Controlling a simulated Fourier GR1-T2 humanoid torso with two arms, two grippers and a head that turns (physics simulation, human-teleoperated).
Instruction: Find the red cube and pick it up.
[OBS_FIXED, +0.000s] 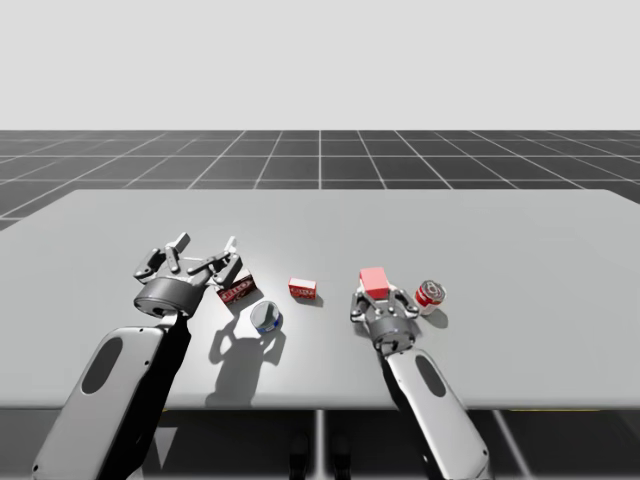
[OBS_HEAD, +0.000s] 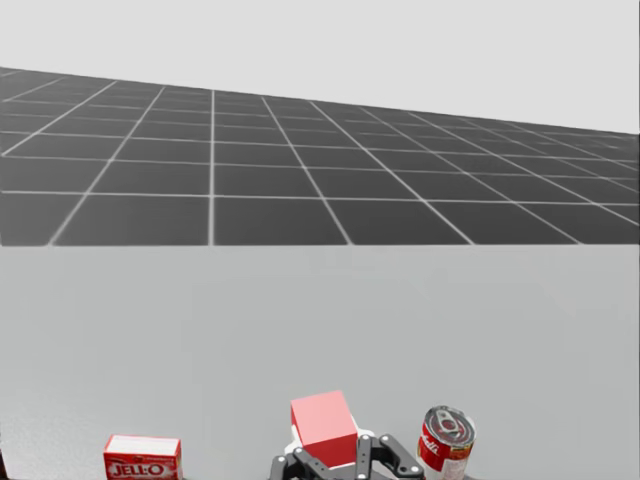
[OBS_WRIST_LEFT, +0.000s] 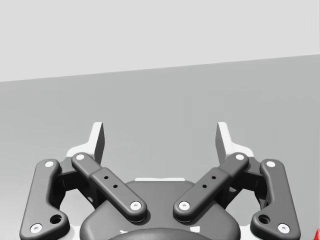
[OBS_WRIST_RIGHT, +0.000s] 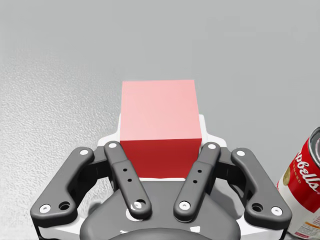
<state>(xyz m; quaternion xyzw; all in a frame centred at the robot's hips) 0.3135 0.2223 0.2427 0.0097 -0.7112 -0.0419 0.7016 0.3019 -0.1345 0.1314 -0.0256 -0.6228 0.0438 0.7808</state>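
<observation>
Beside the red-and-white can (OBS_WRIST_RIGHT: 305, 190) | right gripper (OBS_WRIST_RIGHT: 161, 131) clamps red cube (OBS_WRIST_RIGHT: 159, 110) from both sides | left gripper (OBS_WRIST_LEFT: 160, 140) spread wide

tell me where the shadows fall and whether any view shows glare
High view: my left arm throws a dark shadow onto the table to its right, so the light probably comes from the upper left. Right wrist view: the cube has a pale pink top and a deeper red front face. Head view: flat, even light with no glare.
</observation>
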